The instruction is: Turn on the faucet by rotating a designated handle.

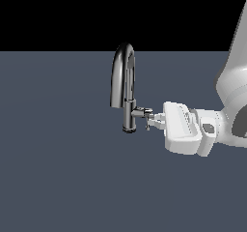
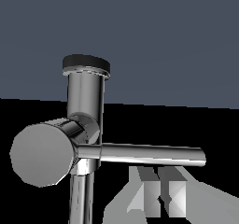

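The chrome faucet (image 1: 128, 111) stands in the middle of the exterior view, with its arched spout (image 1: 121, 66) above and a dark base ring (image 1: 129, 129) below. A short stub (image 1: 140, 112) points toward my gripper. The thin handle (image 1: 147, 123) hangs from the stub's end. My gripper (image 1: 152, 123) reaches in from the exterior view's right, with its tips at the handle. In the wrist view the handle (image 2: 149, 154) is a long chrome bar running from the stub (image 2: 44, 155) and faucet body (image 2: 85, 101). My gripper (image 2: 158, 174) is nearly shut, with its fingertips (image 2: 175, 190) close together right beside the bar, not around it.
The faucet stands on a flat blue-grey floor (image 1: 58, 168). My white arm (image 1: 231, 95) fills the exterior view's right edge. Nothing else is in view.
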Controlling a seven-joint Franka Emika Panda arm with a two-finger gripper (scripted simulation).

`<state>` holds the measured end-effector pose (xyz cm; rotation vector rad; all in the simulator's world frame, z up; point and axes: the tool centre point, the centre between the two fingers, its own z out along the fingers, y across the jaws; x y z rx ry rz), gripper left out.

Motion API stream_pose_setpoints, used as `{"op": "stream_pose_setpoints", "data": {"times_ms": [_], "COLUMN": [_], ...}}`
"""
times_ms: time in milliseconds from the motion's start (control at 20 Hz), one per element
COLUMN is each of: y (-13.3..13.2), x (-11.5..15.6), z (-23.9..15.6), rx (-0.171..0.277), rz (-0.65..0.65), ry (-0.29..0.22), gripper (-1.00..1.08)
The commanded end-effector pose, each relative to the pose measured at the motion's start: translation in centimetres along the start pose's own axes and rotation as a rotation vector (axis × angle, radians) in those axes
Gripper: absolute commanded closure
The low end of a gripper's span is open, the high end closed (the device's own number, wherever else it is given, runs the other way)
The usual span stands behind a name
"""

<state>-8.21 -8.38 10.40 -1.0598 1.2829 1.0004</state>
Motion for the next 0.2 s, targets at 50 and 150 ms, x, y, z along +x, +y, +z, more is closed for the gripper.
{"op": "stream_pose_setpoints", "data": {"times_ms": [50, 150], "y": [1.2, 1.4], "x": [2.9, 3.5], "z": [0.7, 0.7], "rx": [-0.01, -0.011], "rz": [0.028, 0.03], "ry": [0.0, -0.001], "gripper": [1.08, 1.08]}}
